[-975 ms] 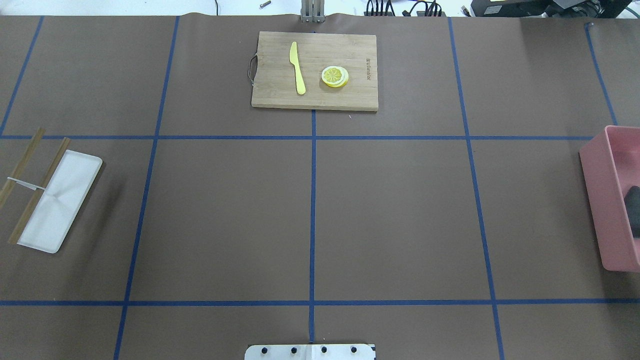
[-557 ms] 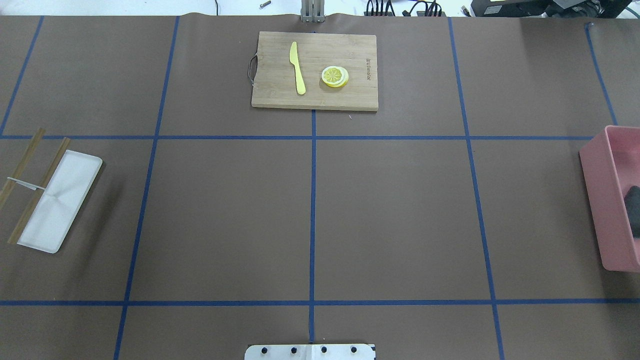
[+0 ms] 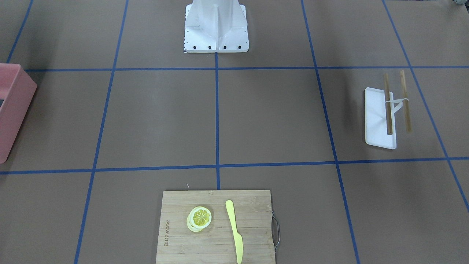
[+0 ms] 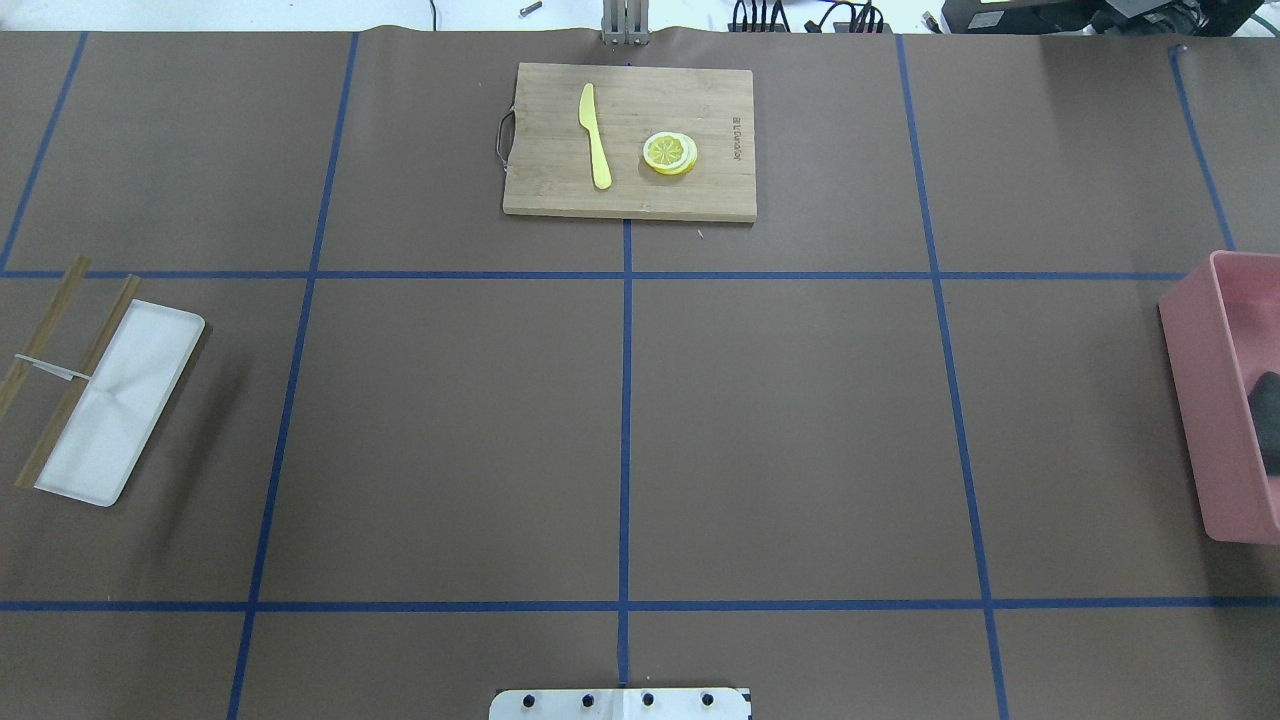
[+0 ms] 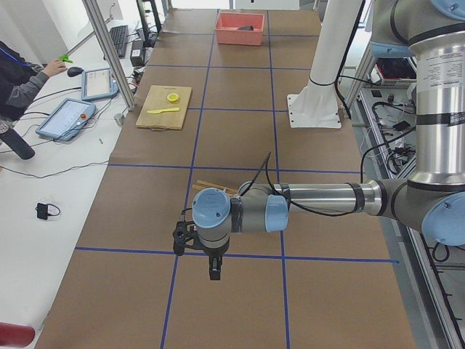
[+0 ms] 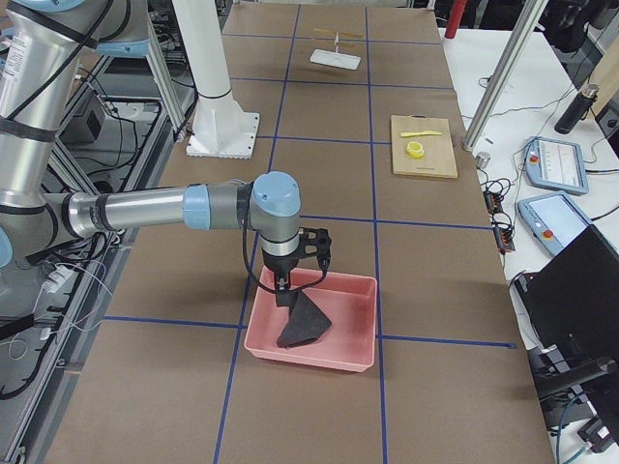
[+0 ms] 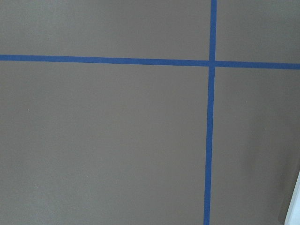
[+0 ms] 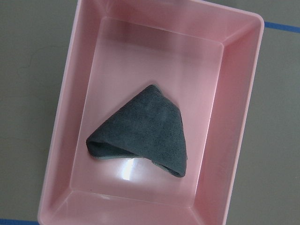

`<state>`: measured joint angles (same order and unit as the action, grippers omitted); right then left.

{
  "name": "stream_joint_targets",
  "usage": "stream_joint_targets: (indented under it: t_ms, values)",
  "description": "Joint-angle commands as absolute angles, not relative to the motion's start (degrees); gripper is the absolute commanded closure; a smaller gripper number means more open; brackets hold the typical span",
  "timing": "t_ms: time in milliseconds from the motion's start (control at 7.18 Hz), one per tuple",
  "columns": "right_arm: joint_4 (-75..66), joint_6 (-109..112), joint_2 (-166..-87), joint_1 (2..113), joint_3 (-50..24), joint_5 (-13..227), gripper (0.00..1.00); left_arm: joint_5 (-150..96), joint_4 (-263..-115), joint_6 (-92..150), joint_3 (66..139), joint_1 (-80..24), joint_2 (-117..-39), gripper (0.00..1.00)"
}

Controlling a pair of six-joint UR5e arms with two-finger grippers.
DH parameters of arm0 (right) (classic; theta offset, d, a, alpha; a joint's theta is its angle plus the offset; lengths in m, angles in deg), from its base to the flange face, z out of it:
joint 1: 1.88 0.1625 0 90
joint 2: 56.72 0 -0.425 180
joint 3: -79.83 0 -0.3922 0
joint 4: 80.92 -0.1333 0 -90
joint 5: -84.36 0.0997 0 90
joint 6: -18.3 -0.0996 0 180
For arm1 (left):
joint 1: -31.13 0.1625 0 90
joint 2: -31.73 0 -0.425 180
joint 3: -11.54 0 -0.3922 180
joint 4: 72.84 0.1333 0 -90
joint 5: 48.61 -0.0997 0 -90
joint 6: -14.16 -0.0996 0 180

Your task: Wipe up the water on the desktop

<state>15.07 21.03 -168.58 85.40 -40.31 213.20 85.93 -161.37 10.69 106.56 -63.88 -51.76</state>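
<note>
**A:** Where is the desktop?

**B:** The desktop (image 4: 790,440) spreads under everything. It is matte brown, and blue tape lines (image 4: 625,400) cut it into big rectangles.

**A:** And the arms?

**B:** The left gripper (image 5: 213,270) hangs pointing down over the desktop's left end, close to a tape crossing. The right gripper (image 6: 283,290) hangs over a pink bin (image 6: 309,356) at the right end. It is well above the folded dark grey cloth (image 8: 145,136) lying inside. It does not touch the cloth.

**A:** Are the pincers clenched or released?

**B:** I cannot tell for either. Each shows only in a side view.

**A:** What else is on the desktop?

**B:** A bamboo cutting board (image 4: 550,190) sits at the middle of the far edge. It carries a yellow knife (image 4: 595,135) and lemon slices (image 4: 670,153), lying apart. Near the left edge is a white tray (image 4: 120,420) with two wooden sticks (image 4: 78,382), one along the tray's rim and one beside it. The robot's white base (image 3: 216,25) stands at the middle of the near edge.
</note>
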Motion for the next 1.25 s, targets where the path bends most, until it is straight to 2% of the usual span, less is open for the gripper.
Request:
stream_joint_targets:
  t_ms: [0,1114]
  values:
    - [15.1,21.0,-168.6,85.4,-40.3,213.2,0.00,85.9,-161.4,10.6,106.5,-63.9,-51.8,0.01]
    - [15.0,21.0,-168.5,85.4,-41.1,213.4,0.00,86.0,-161.4,10.2,106.4,-63.9,-52.3,0.01]
